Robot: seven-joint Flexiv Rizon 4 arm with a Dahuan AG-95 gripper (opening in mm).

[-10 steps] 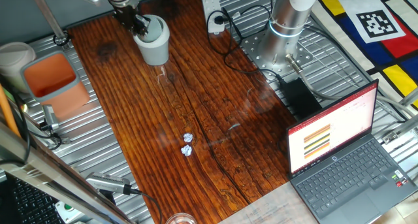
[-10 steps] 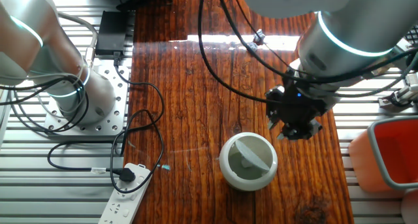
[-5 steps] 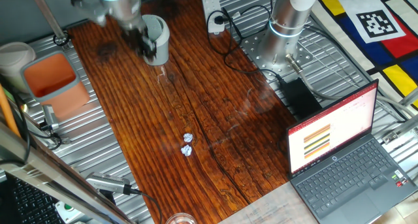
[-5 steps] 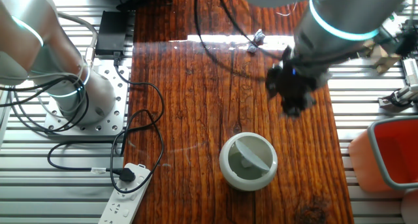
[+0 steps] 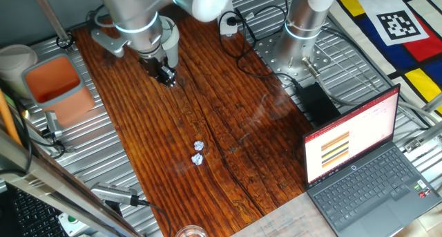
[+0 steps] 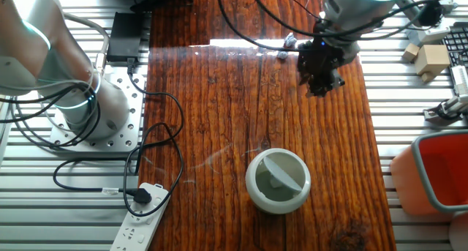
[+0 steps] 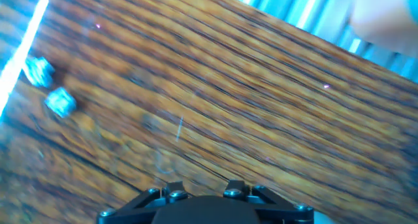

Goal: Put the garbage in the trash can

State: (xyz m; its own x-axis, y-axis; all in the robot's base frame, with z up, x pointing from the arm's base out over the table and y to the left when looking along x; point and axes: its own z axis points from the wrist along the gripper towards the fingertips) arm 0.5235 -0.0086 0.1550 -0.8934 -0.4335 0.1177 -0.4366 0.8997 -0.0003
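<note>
Two small crumpled white wads of garbage (image 5: 198, 152) lie close together on the wooden table, one just behind the other; the other fixed view has them at the far edge (image 6: 286, 47), and the hand view at its left (image 7: 51, 87). The trash can (image 6: 278, 180) is a light-grey round cup with something pale inside; the arm partly hides it (image 5: 171, 47). My gripper (image 5: 164, 74) hangs well above the bare wood between the can and the wads (image 6: 322, 84). It looks open and holds nothing.
A rectangular bin with an orange inside (image 5: 55, 85) and a pale tub (image 5: 14, 61) stand left of the table. A power strip (image 5: 223, 5) with cables, the arm's base (image 5: 304, 23) and a laptop (image 5: 359, 168) lie to the right.
My gripper has left its place beside the trash can's rim and travelled along the table towards the two wads. The wads and the can have not moved.
</note>
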